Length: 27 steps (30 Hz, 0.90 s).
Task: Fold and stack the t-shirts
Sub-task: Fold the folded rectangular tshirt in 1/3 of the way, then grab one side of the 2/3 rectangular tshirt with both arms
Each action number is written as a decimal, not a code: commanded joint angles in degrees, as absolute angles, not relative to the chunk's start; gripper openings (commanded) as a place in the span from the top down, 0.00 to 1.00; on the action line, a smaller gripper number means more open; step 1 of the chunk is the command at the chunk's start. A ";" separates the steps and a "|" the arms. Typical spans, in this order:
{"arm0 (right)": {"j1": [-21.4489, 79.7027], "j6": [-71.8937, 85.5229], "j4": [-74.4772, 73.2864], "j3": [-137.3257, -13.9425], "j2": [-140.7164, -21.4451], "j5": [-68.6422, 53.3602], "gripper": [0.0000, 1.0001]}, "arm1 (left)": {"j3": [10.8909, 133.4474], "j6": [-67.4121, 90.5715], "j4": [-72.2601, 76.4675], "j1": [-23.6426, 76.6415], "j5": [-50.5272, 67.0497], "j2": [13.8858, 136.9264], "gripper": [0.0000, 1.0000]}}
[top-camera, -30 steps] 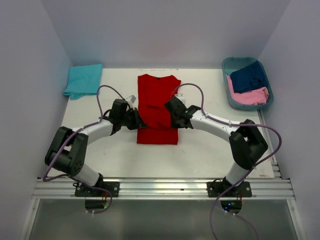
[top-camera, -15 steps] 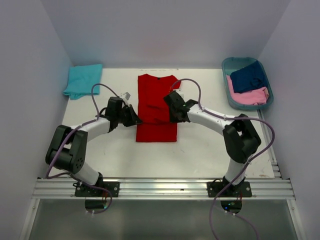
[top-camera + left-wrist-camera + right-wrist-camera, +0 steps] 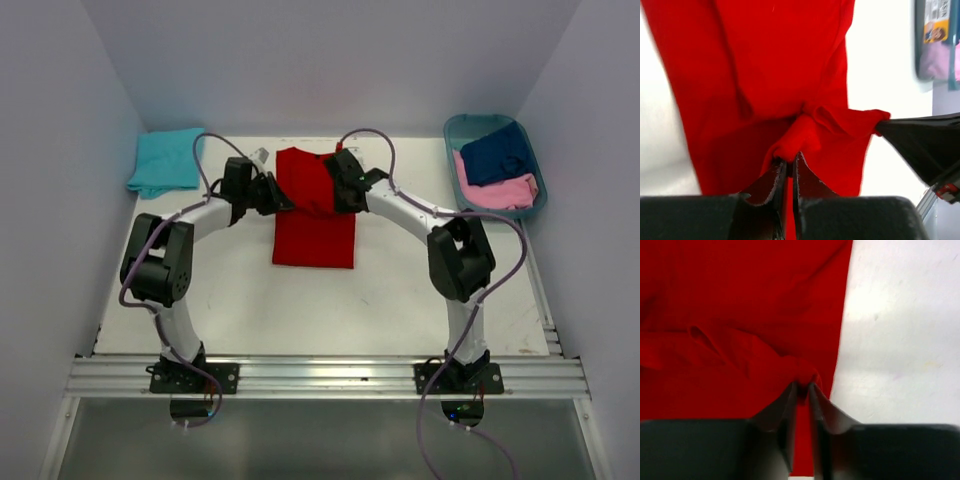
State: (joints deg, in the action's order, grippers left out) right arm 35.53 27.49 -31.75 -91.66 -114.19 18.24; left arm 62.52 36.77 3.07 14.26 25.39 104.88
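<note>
Red t-shirt mid-fold; one folded, two waiting.
Top view: it lies as a narrow strip on the desk; turquoise t-shirt folded far left; navy t-shirt and pink t-shirt in basket. Left wrist: left jaws closed, pinching red cloth. Right wrist: right jaws closed on the opposite edge.

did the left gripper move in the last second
Yes. The left gripper, shut on the red t-shirt, moved toward the back wall, now nearly level with the turquoise t-shirt.
</note>
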 commanded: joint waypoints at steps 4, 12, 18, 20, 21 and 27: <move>32.17 25.66 -43.49 -110.82 -123.66 26.09 0.01 | 78.13 34.02 0.27 11.69 22.60 109.69 0.00; 32.25 25.14 -35.87 -96.08 -109.09 26.55 0.01 | 67.87 33.66 0.36 10.55 20.48 97.48 0.00; 32.17 28.47 -32.44 -80.44 -99.08 18.04 0.01 | 55.13 33.84 -2.82 10.63 23.72 92.38 0.00; 32.17 30.66 -29.71 -74.55 -97.39 12.86 0.01 | 50.81 33.75 -2.29 10.63 24.52 91.41 0.00; 32.17 31.46 -29.10 -71.40 -96.16 11.18 0.01 | 49.67 33.31 -0.89 10.63 25.39 91.58 0.00; 32.08 36.56 -23.21 -65.48 -95.71 3.70 0.05 | 50.27 32.61 -2.28 10.55 29.09 96.67 0.00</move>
State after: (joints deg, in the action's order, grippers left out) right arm 31.99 32.75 -28.67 -66.41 -96.49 9.50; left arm 48.40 34.63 -3.25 10.63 25.65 94.87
